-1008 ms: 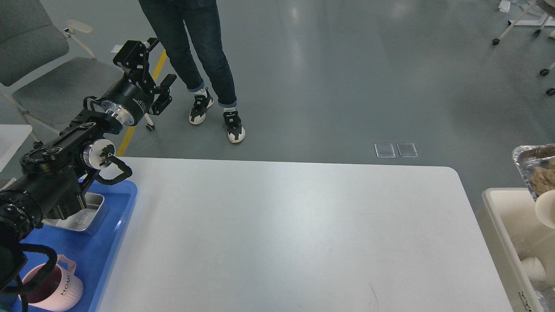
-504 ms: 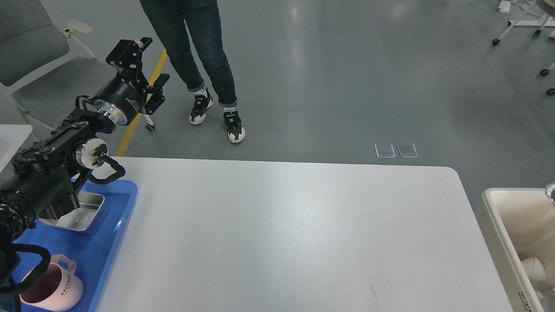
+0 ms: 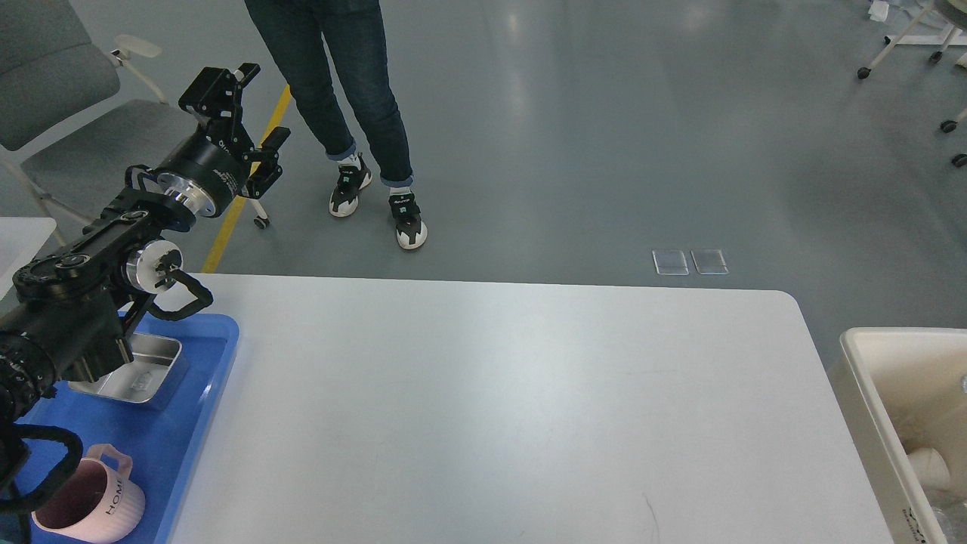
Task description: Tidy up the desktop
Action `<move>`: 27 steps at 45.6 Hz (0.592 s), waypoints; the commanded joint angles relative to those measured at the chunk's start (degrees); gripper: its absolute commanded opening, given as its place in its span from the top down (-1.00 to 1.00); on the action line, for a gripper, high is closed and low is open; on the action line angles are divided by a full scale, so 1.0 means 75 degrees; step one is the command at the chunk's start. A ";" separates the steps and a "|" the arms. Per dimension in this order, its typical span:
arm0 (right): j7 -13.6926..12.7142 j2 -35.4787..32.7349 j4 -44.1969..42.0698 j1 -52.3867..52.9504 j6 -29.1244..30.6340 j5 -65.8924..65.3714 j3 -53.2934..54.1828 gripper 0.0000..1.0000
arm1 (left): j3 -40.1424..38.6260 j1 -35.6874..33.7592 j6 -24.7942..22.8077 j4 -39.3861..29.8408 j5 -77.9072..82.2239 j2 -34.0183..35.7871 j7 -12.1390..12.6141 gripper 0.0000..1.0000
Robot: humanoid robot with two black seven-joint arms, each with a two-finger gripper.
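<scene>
The desktop (image 3: 491,408) is a large white tabletop with faint scuff marks that fills the lower middle of the head view. My left arm comes in from the lower left and reaches up past the table's far left corner. My left gripper (image 3: 253,109) is open and empty, held in the air over the floor beyond the table's far edge, near a person's legs. My right gripper is out of view.
A blue tray (image 3: 204,393) at the left edge holds a metal box (image 3: 143,374) and a pink mug (image 3: 98,502). A cream bin (image 3: 869,393) stands at the right with a white cup (image 3: 928,467) inside. A person (image 3: 355,113) and a grey chair (image 3: 68,113) are beyond the table.
My left arm has swung a little to the left, away from the person. A foil container seen over the cream bin at the right edge has gone out of view.
</scene>
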 commanded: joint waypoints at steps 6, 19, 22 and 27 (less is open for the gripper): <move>-0.0003 0.0083 -0.0600 0.0078 0.0049 -0.0084 0.0073 -1.00 | 0.0001 0.0011 -0.0004 0.0000 0.0012 0.0022 -0.0001 -0.96; -0.0003 0.0762 -0.2978 0.0276 0.0061 -0.0459 0.0073 -1.00 | 0.0060 0.0000 -0.0015 0.0000 0.0012 0.0116 -0.0001 -0.96; 0.0009 0.0914 -0.3505 0.0650 0.0061 -0.0530 0.0073 -1.00 | 0.0060 0.0000 -0.0015 0.0000 0.0012 0.0127 -0.0001 -0.96; 0.0009 0.1149 -0.4186 0.1657 0.0095 -0.0577 0.0061 -1.00 | 0.0060 -0.0012 -0.0015 0.0000 0.0000 0.0162 -0.0012 -0.96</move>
